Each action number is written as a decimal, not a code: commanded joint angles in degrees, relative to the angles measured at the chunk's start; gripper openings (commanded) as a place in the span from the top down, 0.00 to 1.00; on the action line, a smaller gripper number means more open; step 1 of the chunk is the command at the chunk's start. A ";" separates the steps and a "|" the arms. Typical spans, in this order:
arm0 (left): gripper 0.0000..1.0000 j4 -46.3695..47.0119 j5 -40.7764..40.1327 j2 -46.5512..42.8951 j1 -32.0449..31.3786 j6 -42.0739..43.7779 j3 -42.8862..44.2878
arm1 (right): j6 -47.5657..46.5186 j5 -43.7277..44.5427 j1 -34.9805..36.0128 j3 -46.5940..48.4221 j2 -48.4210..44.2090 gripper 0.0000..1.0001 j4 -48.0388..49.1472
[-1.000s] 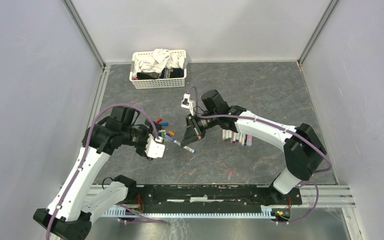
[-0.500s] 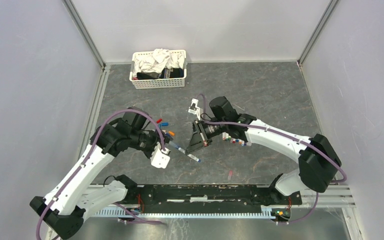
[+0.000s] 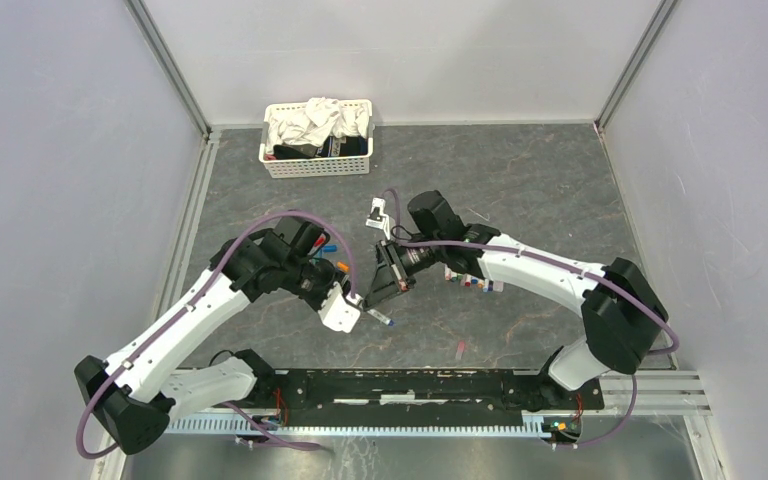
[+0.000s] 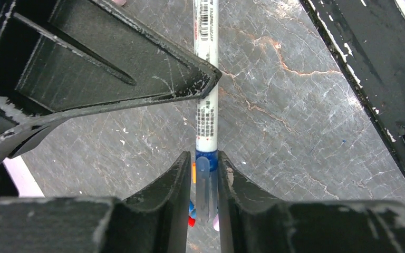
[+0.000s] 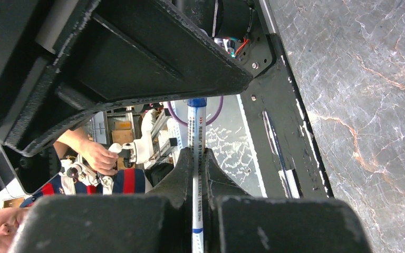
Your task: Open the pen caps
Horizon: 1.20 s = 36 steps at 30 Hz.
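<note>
A white-barrelled pen (image 3: 375,316) hangs above the table between both grippers. My right gripper (image 3: 382,293) is shut on its barrel (image 5: 196,126), seen clamped between the fingers in the right wrist view. In the left wrist view the barrel (image 4: 206,116) runs away from me, and its blue pen cap (image 4: 206,182) lies between the fingers of my left gripper (image 4: 204,168). The right finger touches the cap; a thin slit of floor still shows at the left finger. My left gripper (image 3: 358,300) meets the pen from the left.
Several more pens (image 3: 470,278) lie in a row under the right forearm. Loose caps (image 3: 332,250) lie behind the left gripper, and a pink one (image 3: 461,348) lies near the front. A white basket (image 3: 318,165) of cloths stands at the back.
My left gripper moved right onto the pen's capped end and its jaws narrowed from wide open to almost touching the blue cap. The right gripper kept hold of the pen and shifted slightly.
</note>
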 commanded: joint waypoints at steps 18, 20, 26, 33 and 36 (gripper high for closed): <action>0.98 2.57 -3.26 2.24 -4.11 -8.42 3.02 | 0.58 -2.57 3.29 7.86 6.66 0.53 7.32; 0.98 2.77 -3.42 2.24 -4.11 -8.68 3.18 | 0.84 -3.68 3.86 8.30 7.83 0.54 7.43; 0.98 3.44 -4.22 1.67 -4.11 -8.90 3.12 | -1.77 -6.54 4.33 8.02 8.52 0.66 8.06; 0.98 3.45 -4.35 1.28 -4.11 -9.19 3.33 | -6.02 -5.15 4.00 9.77 9.76 1.00 3.48; 0.98 2.22 -4.17 1.24 -4.10 -7.85 3.34 | -8.83 -4.09 3.65 13.08 11.54 1.00 -0.72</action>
